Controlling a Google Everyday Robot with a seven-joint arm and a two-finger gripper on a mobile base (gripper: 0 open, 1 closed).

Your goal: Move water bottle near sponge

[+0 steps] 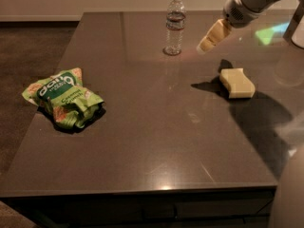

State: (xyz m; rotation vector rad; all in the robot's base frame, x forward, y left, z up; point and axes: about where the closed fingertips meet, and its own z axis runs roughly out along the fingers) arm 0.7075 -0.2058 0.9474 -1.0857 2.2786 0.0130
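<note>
The water bottle [175,25], clear and ribbed with a white cap, stands upright at the far middle of the dark table. The pale yellow sponge [237,83] lies flat on the table to the right, nearer to me than the bottle. My gripper [209,38] hangs in the air above the table, between the bottle and the sponge, a little right of the bottle and apart from both. It holds nothing that I can see.
A crumpled green snack bag [64,98] lies near the table's left edge [45,108]. The arm comes in from the upper right and casts a shadow over the right side of the table. A white object [299,34] stands at the far right edge.
</note>
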